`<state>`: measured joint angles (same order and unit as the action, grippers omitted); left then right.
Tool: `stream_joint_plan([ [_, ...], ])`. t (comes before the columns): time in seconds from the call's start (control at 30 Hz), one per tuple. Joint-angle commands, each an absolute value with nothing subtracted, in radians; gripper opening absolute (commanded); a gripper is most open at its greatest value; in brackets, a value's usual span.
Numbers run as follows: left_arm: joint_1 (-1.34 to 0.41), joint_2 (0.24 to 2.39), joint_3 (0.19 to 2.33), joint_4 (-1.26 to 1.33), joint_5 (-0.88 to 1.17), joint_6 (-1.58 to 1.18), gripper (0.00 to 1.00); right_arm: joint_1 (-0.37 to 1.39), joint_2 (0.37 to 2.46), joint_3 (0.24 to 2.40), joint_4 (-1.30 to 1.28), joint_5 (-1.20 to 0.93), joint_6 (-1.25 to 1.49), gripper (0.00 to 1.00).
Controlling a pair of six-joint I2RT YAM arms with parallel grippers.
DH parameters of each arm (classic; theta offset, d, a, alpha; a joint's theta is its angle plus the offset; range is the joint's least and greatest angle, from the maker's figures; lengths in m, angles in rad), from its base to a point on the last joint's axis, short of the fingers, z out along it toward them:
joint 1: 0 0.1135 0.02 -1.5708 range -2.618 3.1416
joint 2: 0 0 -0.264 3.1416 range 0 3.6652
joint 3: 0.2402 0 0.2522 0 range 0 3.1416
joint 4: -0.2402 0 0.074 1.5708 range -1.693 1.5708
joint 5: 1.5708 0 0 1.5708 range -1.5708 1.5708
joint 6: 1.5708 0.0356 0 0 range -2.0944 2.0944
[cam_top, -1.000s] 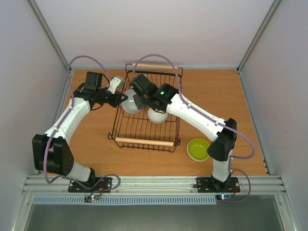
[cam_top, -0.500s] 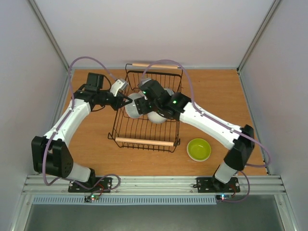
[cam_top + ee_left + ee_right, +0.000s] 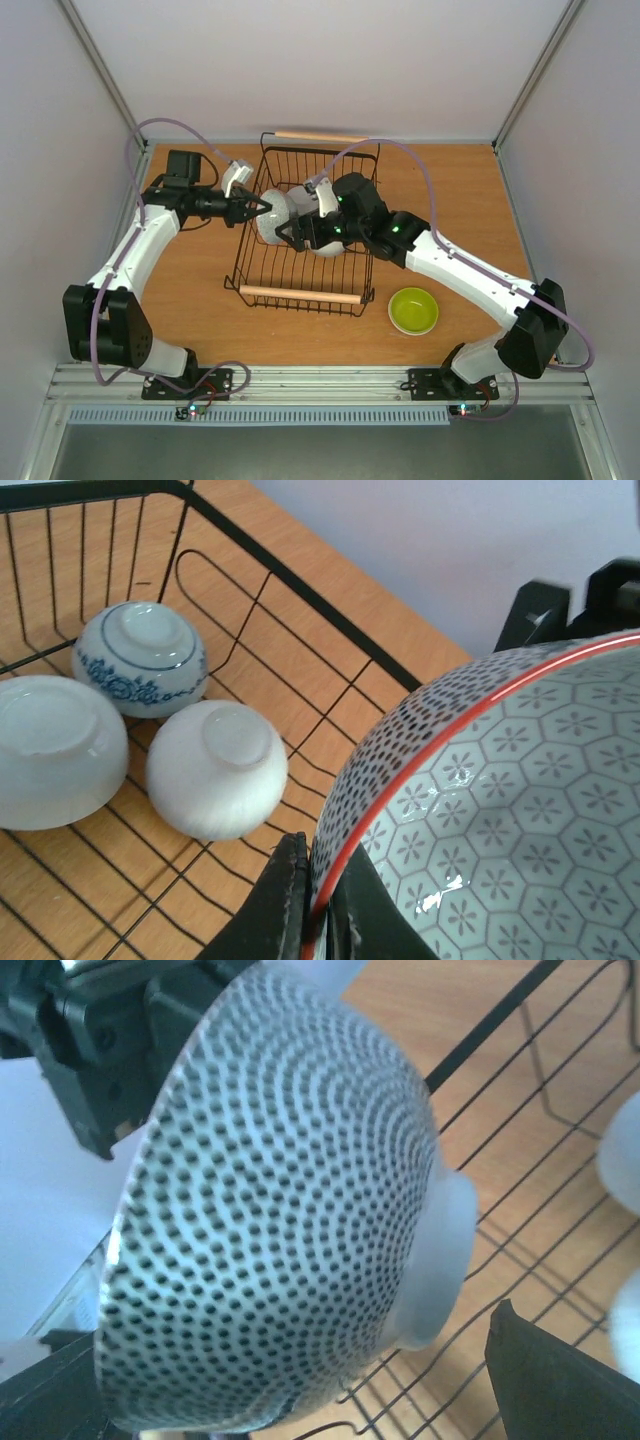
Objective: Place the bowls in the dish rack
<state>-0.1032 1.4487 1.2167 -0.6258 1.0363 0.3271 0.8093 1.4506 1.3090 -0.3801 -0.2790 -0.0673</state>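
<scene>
Mia: What is the left tool doing?

Ben: Its fingers are pinched tight on the rim of the grey bowl. The bowl is held up on its edge, just inside the left wall of the dish rack.

Mia: Which way does the bowl face?

Ben: Its open side looks back at the left arm. Its round foot points to the right, into the rack and toward the right tool.

Mia: Does the right tool hold it too?

Ben: It does not look like it. The right wrist view shows its fingers spread wide, one at each side of the dotted bowl, with gaps showing. So that tool is open and very near.

Mia: So what matters for the next move?

Ben: Probably that the bowl sits right between the two tools, foot first toward the right one. The right tool could close on it, or the left one could just lower it.

Mia: What else is in the rack?

Ben: Three bowls lie upside down on the wire floor: a white bowl, a blue patterned bowl and a second white bowl. A yellow-green bowl waits on the surface, outside the rack on the right.
</scene>
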Motion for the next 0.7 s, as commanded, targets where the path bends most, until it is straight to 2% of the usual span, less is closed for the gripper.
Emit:
stream_joint_plan([
  [0.0, -0.085, 1.437, 1.228, -0.612, 1.207, 0.347, 0.01, 0.804, 1.407, 1.272, -0.258, -0.409, -0.031, 0.92],
  [0.23, -0.075, 1.446, 1.239, -0.635, 1.265, 0.360, 0.00, 0.802, 1.402, 1.241, -0.211, -0.449, -0.012, 0.91],
  [0.37, -0.074, 1.458, 1.250, -0.662, 1.283, 0.370, 0.00, 0.802, 1.395, 1.217, -0.168, -0.472, -0.012, 0.81],
  [0.43, -0.075, 1.468, 1.259, -0.681, 1.288, 0.384, 0.00, 0.803, 1.398, 1.220, -0.163, -0.490, -0.016, 0.69],
  [0.63, -0.074, 1.475, 1.267, -0.690, 1.261, 0.389, 0.01, 0.803, 1.403, 1.236, -0.185, -0.513, -0.031, 0.04],
  [0.67, -0.075, 1.473, 1.265, -0.679, 1.238, 0.384, 0.00, 0.802, 1.407, 1.247, -0.210, -0.498, -0.043, 0.02],
])
